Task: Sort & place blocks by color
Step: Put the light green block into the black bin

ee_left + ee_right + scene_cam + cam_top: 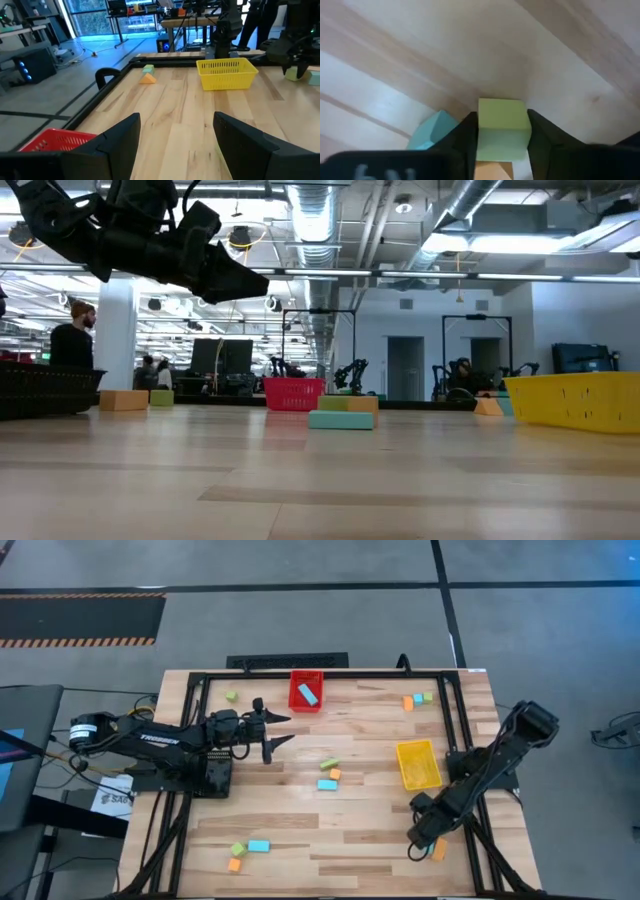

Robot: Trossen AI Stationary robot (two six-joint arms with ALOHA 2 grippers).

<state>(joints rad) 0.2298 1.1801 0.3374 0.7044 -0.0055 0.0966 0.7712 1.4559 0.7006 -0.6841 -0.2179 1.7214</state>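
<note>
Right hand: low at the counter's near right corner; its wrist view shows the fingers closed on a yellow-green block, with a light-blue block just beside and an orange block under the green one.
High view: the arm partly covers that cluster; much of the orange block shows.
Left hand: fingers spread, empty, raised beside the red bin.
Red bin: holds one light-blue bar.
Yellow bin: looks empty from above.
Counter: loose blocks at centre, near left and far right.
Low view: right hand out of sight.
</note>
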